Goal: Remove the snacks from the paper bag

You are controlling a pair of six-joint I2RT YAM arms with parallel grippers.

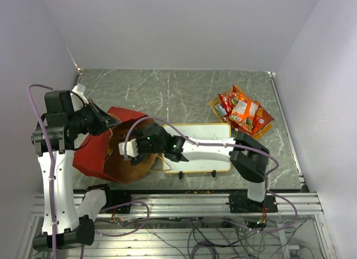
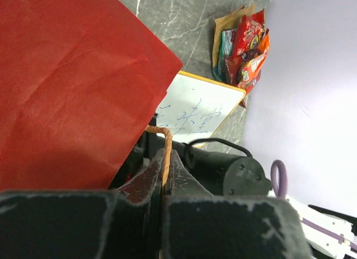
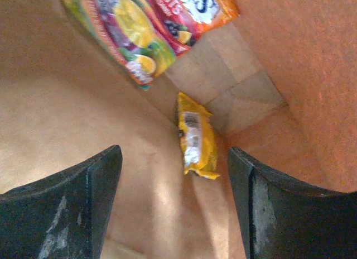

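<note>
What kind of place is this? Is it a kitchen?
Probably a robot lab, not a kitchen: two robot arms bolted to a metal frame, loose cables, plain white walls around the table.

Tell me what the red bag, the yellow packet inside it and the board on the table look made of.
Paper bag: matte paper, red outside, brown kraft inside, softly creased. Yellow packet: probably plastic or foil film, glossy and crinkled. Whiteboard: smooth white writing surface, yellow frame of unclear material.
</note>
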